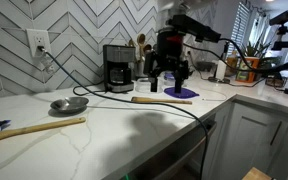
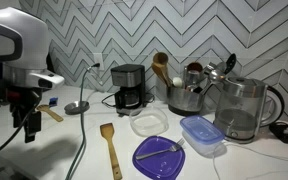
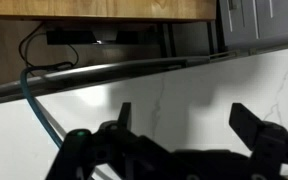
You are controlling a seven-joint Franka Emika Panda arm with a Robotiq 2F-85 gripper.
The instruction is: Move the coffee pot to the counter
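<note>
Coffee pot [image 2: 130, 99] inside black coffee machine [image 2: 129, 74]

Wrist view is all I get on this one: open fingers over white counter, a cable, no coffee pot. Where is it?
Observer: The coffee pot sits inside the coffee machine, at the back of the counter.
Operator: And the gripper relative to it?
Observer: The gripper hangs above the counter, apart from the machine, touching nothing.
Operator: That cable, where does it go?
Observer: A cable runs from a wall socket across the counter and over its front edge.
</note>
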